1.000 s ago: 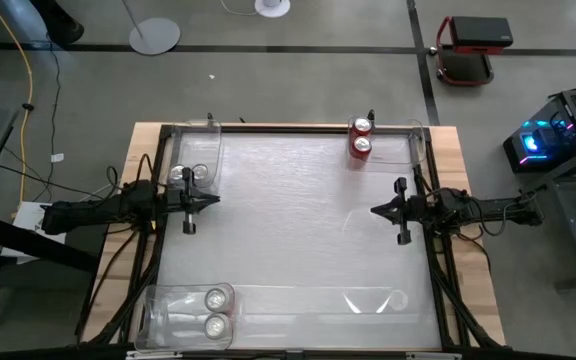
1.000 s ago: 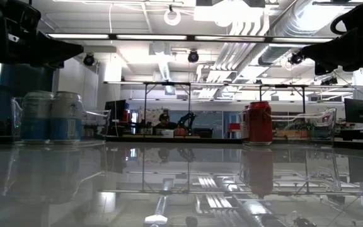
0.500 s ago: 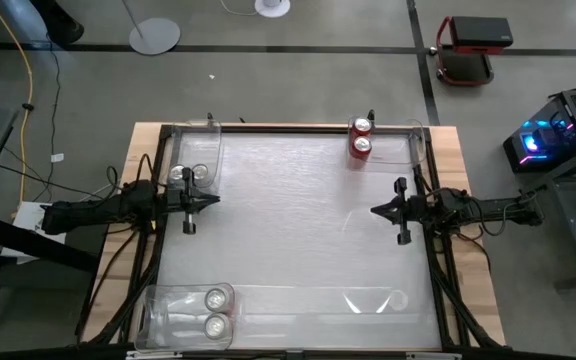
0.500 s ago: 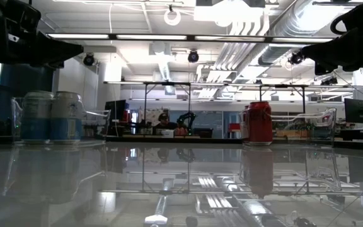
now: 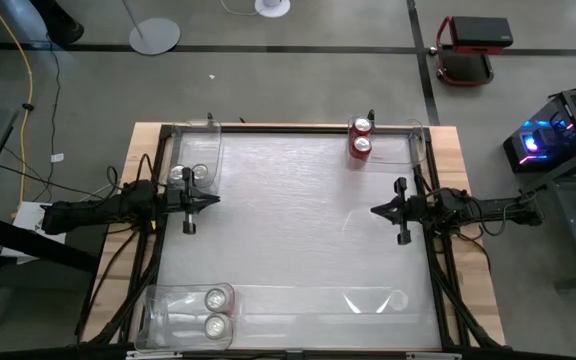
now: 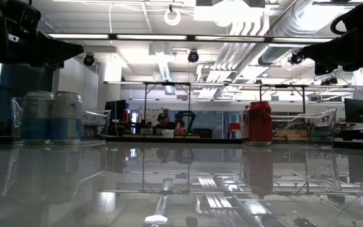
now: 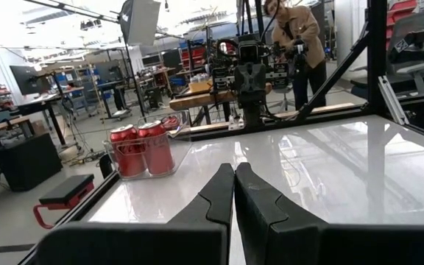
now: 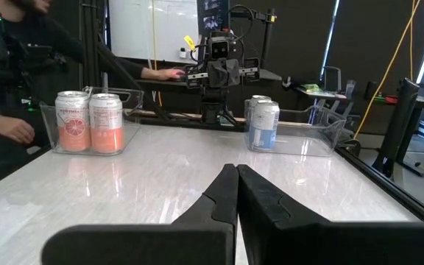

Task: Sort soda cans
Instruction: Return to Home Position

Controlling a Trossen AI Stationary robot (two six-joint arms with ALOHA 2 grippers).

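Observation:
Two red soda cans [image 5: 361, 137] stand in a clear bin [image 5: 393, 150] at the table's far right corner; the left wrist view shows them too [image 7: 142, 149]. Two bluish-silver cans [image 5: 189, 174] stand in a clear bin at the far left [image 8: 262, 124]. Two pale pink-banded cans [image 5: 214, 311] stand in a bin at the near left [image 8: 90, 121]. My left gripper [image 5: 216, 200] hangs level at the table's left side, shut and with nothing in it [image 7: 233, 168]. My right gripper [image 5: 373, 211] faces it from the right side, also shut and with nothing in it [image 8: 237, 169].
No bin lies at the near right. A black frame [image 5: 288, 128] runs around the glossy white tabletop. Its middle [image 5: 288, 220] lies bare between the two grippers. People stand beyond the table [image 7: 297, 33], [image 8: 6, 66].

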